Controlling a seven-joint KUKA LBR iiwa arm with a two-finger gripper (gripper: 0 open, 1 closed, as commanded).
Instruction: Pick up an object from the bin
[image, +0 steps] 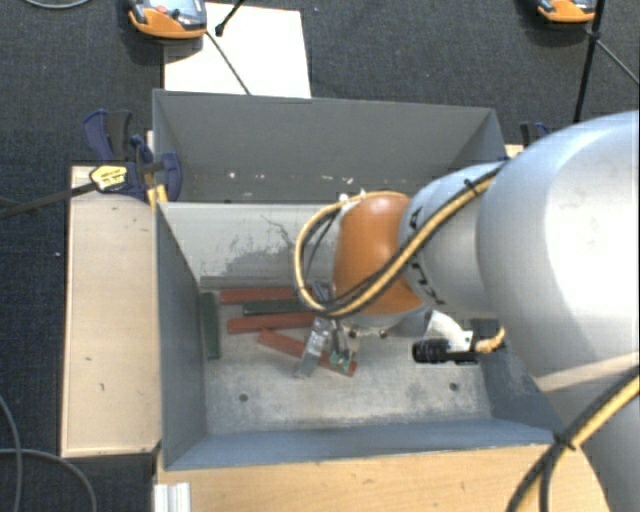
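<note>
toward the bin (182, 300) floor's middle, the gripper (329, 360) is standing spread astride a slanted red-brown block (282, 343); i am judging it should close squarely, avoiding the neighbouring red bars (255, 296).

Arm (560, 250) cropped right, red sticks (262, 296) part-hidden

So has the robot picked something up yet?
Not yet. Done: the hand is down in the bin, at the end of the nearest reddish stick. Happening now: the grab, though I cannot tell if it grips yet. Left: lifting, since that stick, the other reddish sticks and the dark green bar all lie on the floor.
</note>
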